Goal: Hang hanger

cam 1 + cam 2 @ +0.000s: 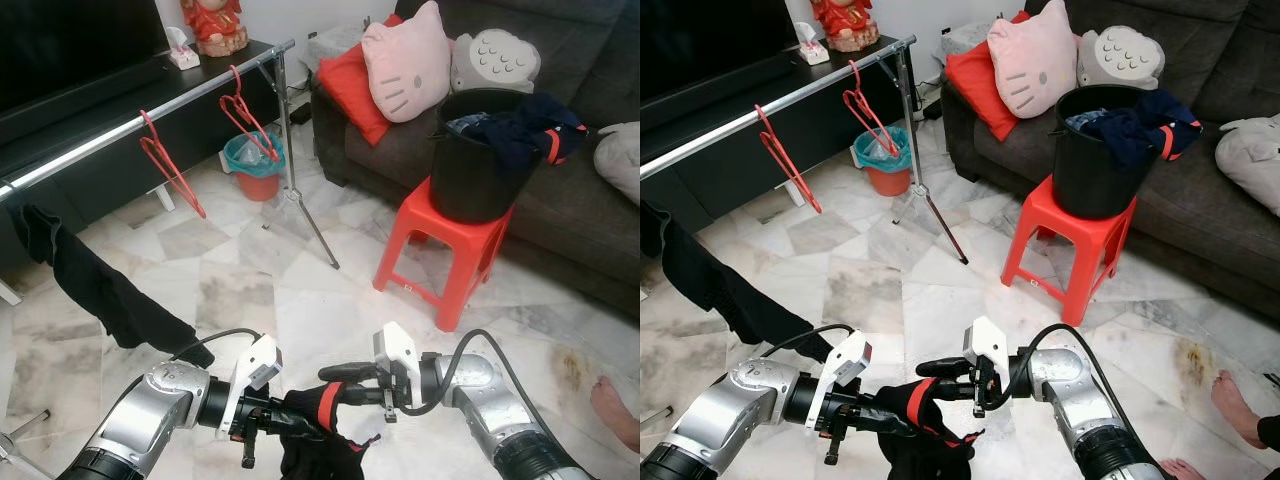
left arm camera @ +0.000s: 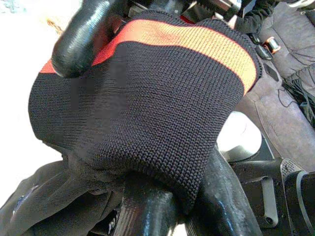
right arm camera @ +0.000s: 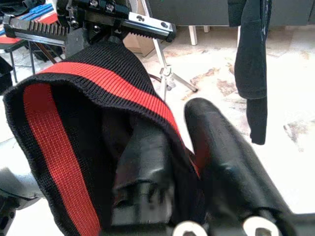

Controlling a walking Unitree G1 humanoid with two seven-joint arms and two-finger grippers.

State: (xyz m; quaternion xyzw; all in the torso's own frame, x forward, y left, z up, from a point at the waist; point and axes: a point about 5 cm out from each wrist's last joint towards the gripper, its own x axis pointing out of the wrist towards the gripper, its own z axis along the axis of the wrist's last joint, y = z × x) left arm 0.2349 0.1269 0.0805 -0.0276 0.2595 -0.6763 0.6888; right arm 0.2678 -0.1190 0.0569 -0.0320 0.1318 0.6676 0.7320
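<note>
Low in front of me, my left gripper holds a black knit garment [image 1: 312, 440] with a red band at its cuff. My left gripper [image 1: 283, 415] is shut on the cuff from the left, one black finger [image 2: 83, 34] pressing on top of the knit [image 2: 147, 98]. My right gripper [image 1: 332, 385] is open around the same cuff [image 3: 74, 98] from the right, with one finger [image 3: 221, 147] outside the fabric and the other under it. Two red hangers [image 1: 170, 165] [image 1: 245, 115] hang on the silver rail [image 1: 90, 145] at the upper left, well away from both grippers.
A black garment [image 1: 100, 290] drapes from the rail's left end. The rack's tripod leg [image 1: 300, 205] stands beside a teal and red bin [image 1: 255, 165]. A black bucket [image 1: 480, 160] of clothes sits on a red stool [image 1: 440, 245] before the sofa [image 1: 590, 60]. A person's foot [image 1: 615, 410] is at the right.
</note>
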